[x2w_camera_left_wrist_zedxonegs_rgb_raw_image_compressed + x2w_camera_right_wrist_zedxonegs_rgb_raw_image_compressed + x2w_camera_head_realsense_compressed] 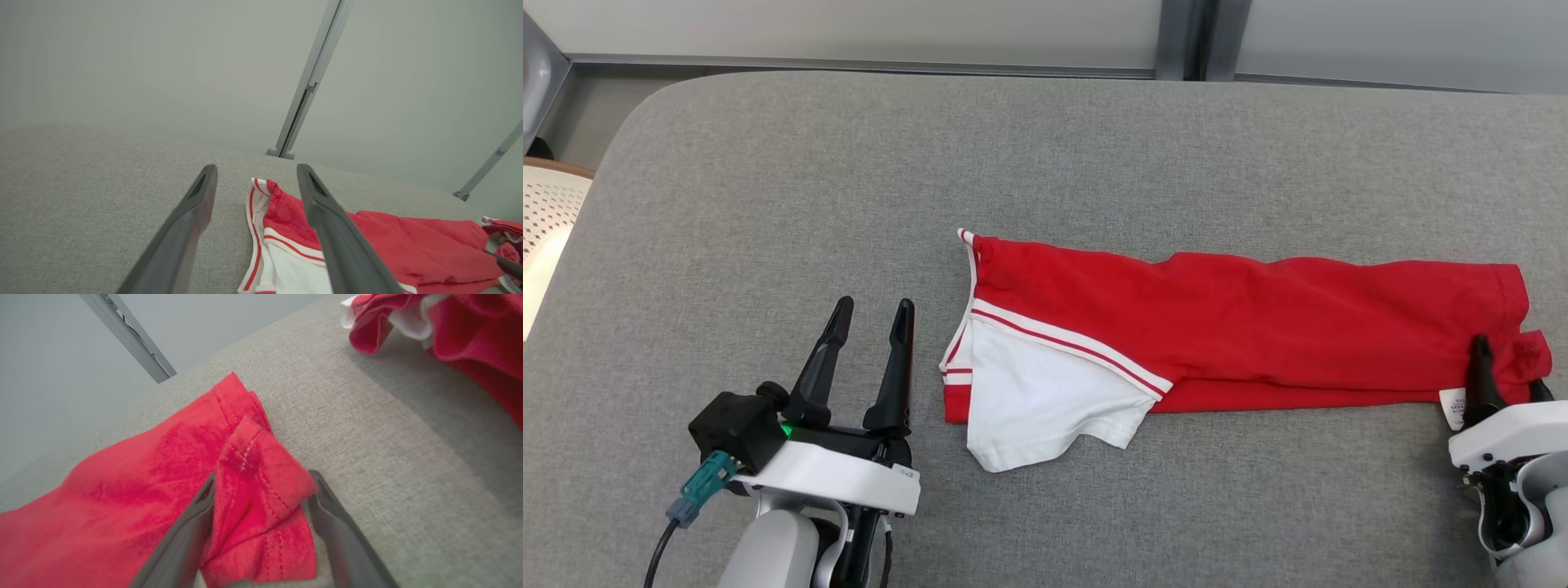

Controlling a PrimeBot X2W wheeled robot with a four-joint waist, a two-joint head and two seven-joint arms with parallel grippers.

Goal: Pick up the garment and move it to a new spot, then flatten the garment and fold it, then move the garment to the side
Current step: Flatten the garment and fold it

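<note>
Garment [1241, 327]: a red piece folded into a long band, lying flat on the grey table [849, 163]. It runs left to right from the table's middle to near its right edge.

At the far left, off the table, stands a perforated white object [547, 212]. What it is I cannot tell.

The left gripper [874, 306] sits near the left front of the table, fingers pointing away from the robot and spread wide with nothing between them. It is just beside the garment's left end and clear of it. In the left wrist view this gripper [257, 169] hovers low over the bare table, with the striped edge ahead of it.

The garment's left end has white trim with red stripes. A white sleeve [1045, 400] spills from it toward the near side. The red body to the right is fairly smooth, with a few shallow creases.

At the near right corner a white label [1452, 406] sticks out beside the right gripper [1509, 366]. The right wrist view shows that gripper [263, 477] with its jaws wide, one finger on each side of a raised fold of the red hem [261, 490]. Both fingers are close against the fold, and whether they press it I cannot tell.

Farther right in that view lies a second bunch of red and white cloth [449, 322], apart from the garment.
</note>
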